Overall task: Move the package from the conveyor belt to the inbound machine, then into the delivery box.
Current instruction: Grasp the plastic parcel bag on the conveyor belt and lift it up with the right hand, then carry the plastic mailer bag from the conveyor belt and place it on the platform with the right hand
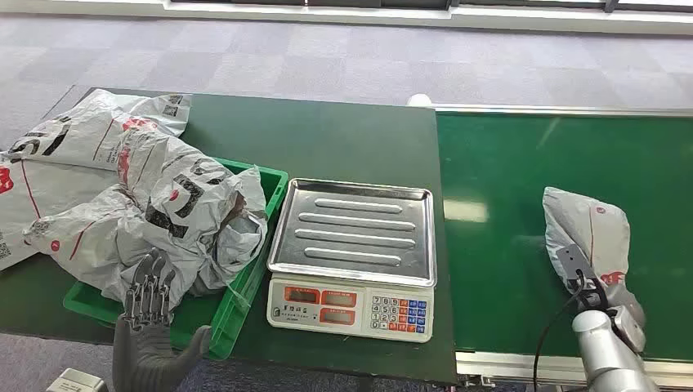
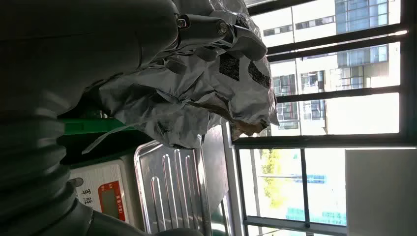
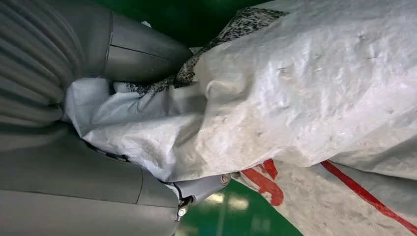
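On the green conveyor belt [image 1: 523, 212] at the right, the grey plastic package with red markings [image 1: 590, 233] is lying near the robot's edge, and the right hand [image 1: 601, 287] is closing around its near end; the right wrist view is showing the thick grey thumb [image 3: 142, 54] and a darker finger [image 3: 201, 189] pinching crumpled plastic between them. Judging from this, the first step, the pick-up from the belt, is in hand. Next, the package is needing a lift and a carry leftward onto the silver ribbed tray of the weighing scale [image 1: 355, 233], which is standing bare. At the lower left, the left hand [image 1: 151, 335] is hovering with fingers spread, holding nothing, beside the green plastic crate [image 1: 245, 286] heaped with grey mail bags [image 1: 176, 208]
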You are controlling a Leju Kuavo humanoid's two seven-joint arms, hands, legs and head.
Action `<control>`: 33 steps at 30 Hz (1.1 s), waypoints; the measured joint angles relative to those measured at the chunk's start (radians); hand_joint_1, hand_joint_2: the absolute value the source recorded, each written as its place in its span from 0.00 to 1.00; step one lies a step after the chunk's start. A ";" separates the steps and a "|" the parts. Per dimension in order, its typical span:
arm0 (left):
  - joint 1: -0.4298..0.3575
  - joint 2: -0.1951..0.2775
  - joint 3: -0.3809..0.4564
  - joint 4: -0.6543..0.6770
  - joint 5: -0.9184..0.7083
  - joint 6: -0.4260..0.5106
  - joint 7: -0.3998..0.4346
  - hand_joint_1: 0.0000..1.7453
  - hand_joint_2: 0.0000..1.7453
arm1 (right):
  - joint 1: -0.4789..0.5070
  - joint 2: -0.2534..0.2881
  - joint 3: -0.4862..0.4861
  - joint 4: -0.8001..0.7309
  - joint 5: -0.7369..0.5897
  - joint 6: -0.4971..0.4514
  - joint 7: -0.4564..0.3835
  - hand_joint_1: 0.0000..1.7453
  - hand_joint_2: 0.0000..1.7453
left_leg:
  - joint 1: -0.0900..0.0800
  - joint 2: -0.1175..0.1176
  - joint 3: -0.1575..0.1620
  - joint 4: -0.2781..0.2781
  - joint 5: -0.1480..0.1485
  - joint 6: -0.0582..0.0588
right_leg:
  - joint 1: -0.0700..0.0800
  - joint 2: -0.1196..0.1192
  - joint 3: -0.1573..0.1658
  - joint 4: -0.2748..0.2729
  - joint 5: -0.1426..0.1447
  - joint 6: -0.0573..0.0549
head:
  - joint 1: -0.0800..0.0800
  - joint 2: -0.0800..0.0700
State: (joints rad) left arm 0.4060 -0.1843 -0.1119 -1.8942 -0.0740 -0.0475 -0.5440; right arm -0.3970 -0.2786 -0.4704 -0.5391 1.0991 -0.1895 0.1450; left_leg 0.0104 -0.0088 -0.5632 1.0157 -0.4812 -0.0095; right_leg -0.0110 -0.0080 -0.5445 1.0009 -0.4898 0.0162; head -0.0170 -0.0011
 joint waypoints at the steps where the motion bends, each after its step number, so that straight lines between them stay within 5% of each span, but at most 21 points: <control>1: 0.002 -0.002 0.002 -0.002 -0.001 -0.001 0.000 0.00 1.00 | 0.004 0.005 0.000 -0.011 -0.013 -0.016 -0.024 1.00 1.00 | 0.000 0.000 -0.002 0.000 0.000 0.000 | 0.000 0.000 0.000 0.000 0.000 0.000 | 0.000 0.000; 8: 0.014 -0.024 0.017 -0.016 -0.022 -0.003 -0.019 0.00 1.00 | 0.088 0.131 0.061 -0.377 -0.349 -0.186 -0.305 1.00 1.00 | 0.000 0.001 -0.002 0.000 0.002 -0.001 | 0.000 0.001 -0.005 0.002 0.001 -0.001 | 0.000 0.000; 11: 0.012 -0.027 0.018 -0.014 -0.027 0.017 -0.034 0.00 1.00 | 0.147 0.188 0.174 -0.603 -0.451 -0.247 -0.367 1.00 1.00 | 0.000 0.001 -0.002 0.000 0.002 -0.001 | 0.000 0.001 -0.006 0.003 0.000 -0.002 | 0.000 0.000; 16: -0.002 -0.026 0.014 0.001 -0.028 0.052 -0.058 0.00 1.00 | 0.198 0.226 0.423 -0.841 -0.414 -0.291 -0.442 1.00 1.00 | 0.000 0.004 -0.002 -0.001 0.001 -0.003 | 0.000 0.005 -0.008 0.003 0.000 -0.002 | 0.000 0.000; 20: -0.009 -0.022 0.009 0.015 -0.027 0.065 -0.068 0.00 1.00 | 0.207 0.237 0.550 -0.918 -0.349 -0.280 -0.441 1.00 1.00 | 0.000 0.003 -0.003 -0.001 0.002 -0.002 | 0.000 0.004 -0.007 0.003 0.000 -0.002 | 0.000 0.000; 25: -0.023 -0.005 -0.012 0.031 -0.027 0.081 -0.083 0.00 1.00 | 0.157 0.251 0.731 -0.917 -0.060 -0.024 -0.316 1.00 1.00 | 0.000 0.009 -0.002 -0.001 0.001 -0.004 | 0.000 0.010 -0.008 0.003 0.001 -0.004 | 0.000 0.000; 29: -0.025 0.008 -0.028 0.035 -0.027 0.081 -0.072 0.00 1.00 | 0.109 0.263 0.841 -0.850 -0.018 0.176 -0.153 1.00 1.00 | 0.000 0.004 -0.001 -0.001 0.003 -0.004 | 0.000 0.005 -0.008 0.003 0.001 -0.004 | 0.000 0.000; 33: -0.024 0.016 -0.034 0.035 -0.027 0.080 -0.059 0.00 1.00 | 0.091 0.263 0.872 -0.781 -0.009 0.224 -0.101 1.00 1.00 | 0.000 0.003 -0.003 -0.001 0.003 -0.004 | 0.000 0.004 -0.008 0.004 0.001 -0.004 | 0.000 0.000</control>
State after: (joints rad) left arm 0.3824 -0.1678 -0.1459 -1.8597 -0.1007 0.0324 -0.6028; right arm -0.3065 -0.0153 0.4016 -1.3198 1.0905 0.0343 0.0439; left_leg 0.0107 -0.0063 -0.5657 1.0150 -0.4781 -0.0140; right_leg -0.0112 -0.0039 -0.5528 1.0045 -0.4887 0.0127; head -0.0168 -0.0011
